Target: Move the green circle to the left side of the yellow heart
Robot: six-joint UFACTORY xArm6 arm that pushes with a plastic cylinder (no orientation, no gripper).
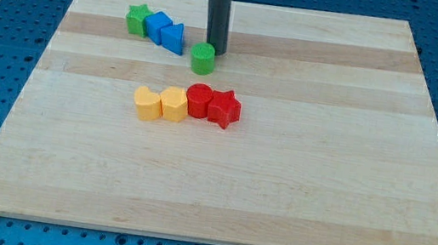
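The green circle [202,58] sits on the wooden board, above the middle row of blocks. My tip [214,51] is right behind it, touching or nearly touching its upper right side. The yellow heart [147,104] lies at the left end of a row, lower and to the view's left of the green circle. A yellow hexagon-like block [174,104] touches the heart's right side.
A red round block [199,101] and a red star [224,109] continue the row to the right. A green star [138,19], a blue cube [158,27] and a blue triangle [174,39] cluster at the upper left. The board [322,180] lies on a blue perforated table.
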